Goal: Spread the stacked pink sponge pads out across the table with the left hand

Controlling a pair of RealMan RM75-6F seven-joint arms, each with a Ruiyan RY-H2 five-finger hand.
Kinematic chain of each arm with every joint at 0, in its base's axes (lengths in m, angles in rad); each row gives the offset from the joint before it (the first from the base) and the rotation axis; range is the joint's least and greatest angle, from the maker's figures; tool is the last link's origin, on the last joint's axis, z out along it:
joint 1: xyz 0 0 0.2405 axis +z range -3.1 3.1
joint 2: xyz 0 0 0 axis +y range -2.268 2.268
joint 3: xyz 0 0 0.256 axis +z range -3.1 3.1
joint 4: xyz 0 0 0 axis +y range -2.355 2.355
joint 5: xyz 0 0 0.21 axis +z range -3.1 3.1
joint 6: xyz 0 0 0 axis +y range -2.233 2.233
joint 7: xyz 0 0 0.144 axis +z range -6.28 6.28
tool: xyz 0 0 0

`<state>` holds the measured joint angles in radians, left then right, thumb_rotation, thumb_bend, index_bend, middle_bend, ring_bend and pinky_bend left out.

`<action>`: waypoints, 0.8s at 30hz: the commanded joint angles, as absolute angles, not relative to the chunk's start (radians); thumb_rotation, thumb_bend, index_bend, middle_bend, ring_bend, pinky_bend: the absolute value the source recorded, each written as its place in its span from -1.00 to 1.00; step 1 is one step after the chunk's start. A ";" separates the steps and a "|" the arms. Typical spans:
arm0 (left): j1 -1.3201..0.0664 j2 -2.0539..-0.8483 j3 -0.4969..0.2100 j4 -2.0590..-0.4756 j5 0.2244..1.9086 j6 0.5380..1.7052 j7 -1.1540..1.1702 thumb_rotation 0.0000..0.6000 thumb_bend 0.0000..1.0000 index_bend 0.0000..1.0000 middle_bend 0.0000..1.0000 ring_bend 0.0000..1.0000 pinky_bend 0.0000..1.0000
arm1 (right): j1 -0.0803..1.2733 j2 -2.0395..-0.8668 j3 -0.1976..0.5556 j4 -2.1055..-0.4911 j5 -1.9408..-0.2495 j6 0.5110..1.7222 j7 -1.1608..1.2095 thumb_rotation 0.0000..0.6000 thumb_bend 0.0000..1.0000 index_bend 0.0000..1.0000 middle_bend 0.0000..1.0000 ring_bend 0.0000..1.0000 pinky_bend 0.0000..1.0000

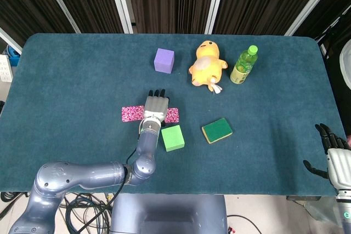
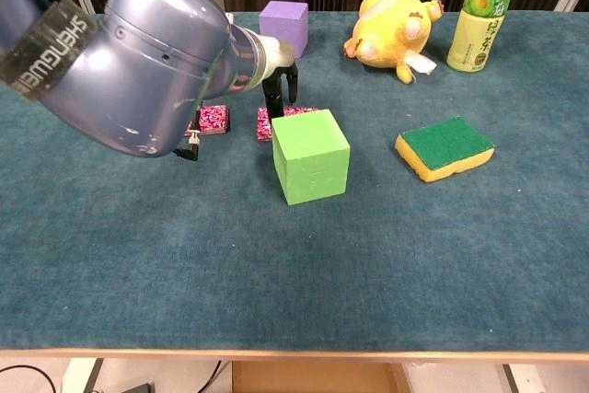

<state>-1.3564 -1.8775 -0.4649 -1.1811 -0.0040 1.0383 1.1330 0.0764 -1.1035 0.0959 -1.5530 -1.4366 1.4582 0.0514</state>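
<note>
1. My left hand is low over the pink sponge pads, fingers flat and close together, mid-bench beside the green cube.
2. Mid-spread, I judge; next I lift the hand away.

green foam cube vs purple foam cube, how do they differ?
Colour: the green foam cube is bright green, the purple foam cube is violet. Place: the green one sits near the table's middle, just right of the left hand and close to the pink sponge pads; the purple one stands further back, left of the yellow plush duck. Shared: both rest flat on the teal cloth, untouched.
</note>
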 commanded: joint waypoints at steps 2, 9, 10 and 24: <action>-1.346 -1.847 -0.469 -1.222 -0.002 1.051 1.138 1.00 -0.66 -0.31 -0.82 -1.00 -1.00 | 0.077 -1.103 0.095 -1.554 -1.437 1.456 0.050 1.00 -0.63 -0.99 -0.85 -0.68 -0.57; -1.299 -1.733 -0.465 -1.357 -0.003 1.082 1.145 1.00 -0.66 -0.31 -0.82 -1.00 -1.00 | 0.078 -1.105 0.094 -1.558 -1.436 1.452 0.041 1.00 -0.63 -0.99 -0.85 -0.68 -0.57; -1.287 -1.709 -0.463 -1.385 -0.003 1.081 1.141 1.00 -0.66 -0.31 -0.82 -1.00 -1.00 | 0.079 -1.105 0.093 -1.559 -1.435 1.450 0.038 1.00 -0.63 -0.99 -0.85 -0.68 -0.57; -1.093 -1.534 -0.314 -1.484 0.070 0.973 0.993 1.00 -0.66 -0.32 -0.82 -1.00 -1.00 | 0.083 -1.111 0.094 -1.568 -1.427 1.442 0.007 1.00 -0.63 -0.99 -0.85 -0.68 -0.57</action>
<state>-1.1189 -1.5494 -0.3465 -1.4943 0.0387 1.0154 1.0222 0.0833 -1.1109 0.0938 -1.5675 -1.4270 1.4422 0.0074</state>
